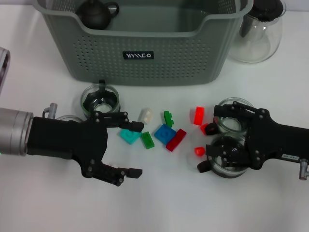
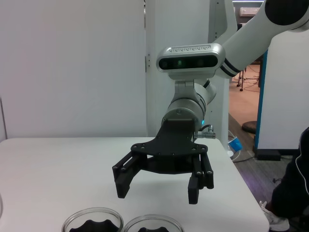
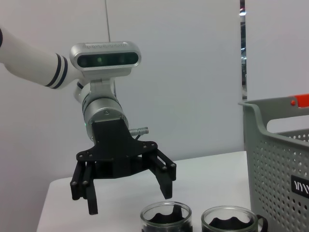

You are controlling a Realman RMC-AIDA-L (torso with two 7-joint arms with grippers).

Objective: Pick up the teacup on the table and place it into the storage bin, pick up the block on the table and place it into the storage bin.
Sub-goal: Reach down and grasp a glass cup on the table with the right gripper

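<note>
Bright even overhead light, soft shadows, sharp focus

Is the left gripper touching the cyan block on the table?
Apart. The right wrist view shows the left gripper open and hanging in the air, with clear space between its fingertips and the table.

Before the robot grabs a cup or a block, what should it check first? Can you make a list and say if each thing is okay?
1. Left hand open: ok, fingers spread wide above the table.
2. Right hand open: ok, fingers apart over the two glass cups on that side.
3. Storage bin has room: ok, only a dark teapot sits in one corner.
4. Blocks reachable: ok, scattered loose between the two hands.
5. Glass cup near the left hand upright: ok, standing in front of the bin.
6. Hand lined up over one target: not ok, the left hand hovers beside the blocks, with only one finger over part of the cyan one.
</note>
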